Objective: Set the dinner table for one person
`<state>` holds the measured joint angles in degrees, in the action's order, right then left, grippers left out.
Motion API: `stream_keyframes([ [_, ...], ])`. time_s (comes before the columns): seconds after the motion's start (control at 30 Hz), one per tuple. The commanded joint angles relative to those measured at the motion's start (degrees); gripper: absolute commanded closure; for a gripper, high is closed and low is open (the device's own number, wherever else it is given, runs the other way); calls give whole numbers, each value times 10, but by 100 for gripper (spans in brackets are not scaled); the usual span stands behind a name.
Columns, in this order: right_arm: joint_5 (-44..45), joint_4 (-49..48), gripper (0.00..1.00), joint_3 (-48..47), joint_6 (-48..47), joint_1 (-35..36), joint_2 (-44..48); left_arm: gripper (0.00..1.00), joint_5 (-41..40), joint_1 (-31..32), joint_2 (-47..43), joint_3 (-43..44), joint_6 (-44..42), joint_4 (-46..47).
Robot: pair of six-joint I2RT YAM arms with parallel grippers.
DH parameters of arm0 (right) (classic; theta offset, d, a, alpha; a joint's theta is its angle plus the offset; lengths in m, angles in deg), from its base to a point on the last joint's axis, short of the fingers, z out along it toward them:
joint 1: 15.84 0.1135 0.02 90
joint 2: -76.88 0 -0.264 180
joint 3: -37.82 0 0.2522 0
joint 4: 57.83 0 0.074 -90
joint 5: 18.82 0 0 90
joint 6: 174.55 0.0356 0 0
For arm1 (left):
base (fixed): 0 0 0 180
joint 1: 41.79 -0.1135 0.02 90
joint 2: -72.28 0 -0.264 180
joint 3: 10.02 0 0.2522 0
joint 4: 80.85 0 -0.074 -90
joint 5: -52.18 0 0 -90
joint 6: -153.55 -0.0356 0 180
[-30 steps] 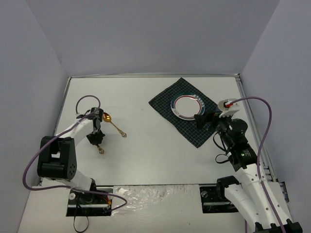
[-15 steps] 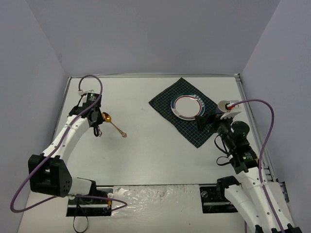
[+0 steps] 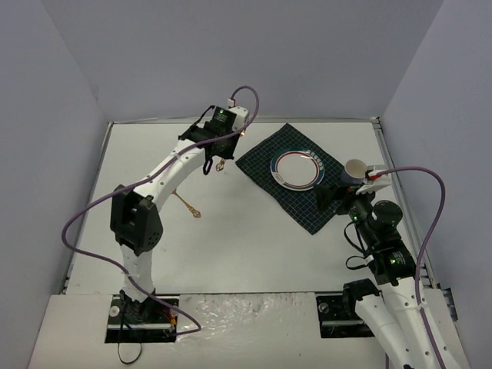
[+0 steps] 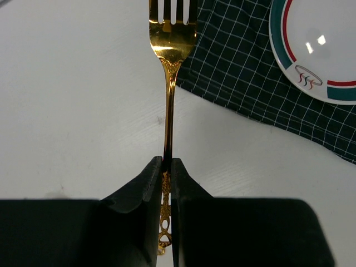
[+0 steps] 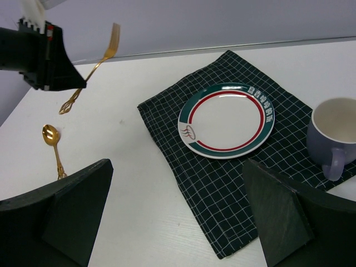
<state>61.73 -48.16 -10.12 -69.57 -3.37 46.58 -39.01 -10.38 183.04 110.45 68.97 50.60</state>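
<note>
My left gripper [image 3: 211, 163] is shut on the handle of a gold fork [image 4: 168, 83] and holds it in the air above the dinner table [image 3: 254, 238], just left of the dark green checked cloth [image 3: 307, 200]. The fork's tines [image 4: 172, 16] reach over the cloth's left edge. A white plate [image 5: 226, 119] with a green and red rim lies on the cloth. A pale mug [image 5: 334, 136] stands upright on the cloth's right corner. A gold spoon [image 3: 184, 201] lies on the table to the left. My right gripper [image 5: 175, 222] hangs open over the cloth's near edge, empty.
Grey walls close off the table at the back and on both sides. The left arm [image 3: 165, 173] stretches across the table's left half, above the spoon. A raised strip [image 3: 246, 304] with the two arm bases runs along the near edge.
The left arm has lifted the fork from the table's left side and carried it far and to the right, up to the cloth. The right arm has drawn back a little, uncovering the mug.
</note>
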Motion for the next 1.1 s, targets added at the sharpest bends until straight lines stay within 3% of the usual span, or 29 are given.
stream_keyframes([
  [0.0,13,-19,0,-12,5,5,1,100,51,17,73,135,-108,-12],
  [0.17,15,-8,0,-12,2,5,-11,100,91,24,178,281,-129,-43],
  [0.37,12,6,0,-15,2,5,-19,100,106,29,268,378,-146,-46],
  [1.07,28,59,0,-11,-3,5,-16,100,84,14,386,408,-133,43],
])
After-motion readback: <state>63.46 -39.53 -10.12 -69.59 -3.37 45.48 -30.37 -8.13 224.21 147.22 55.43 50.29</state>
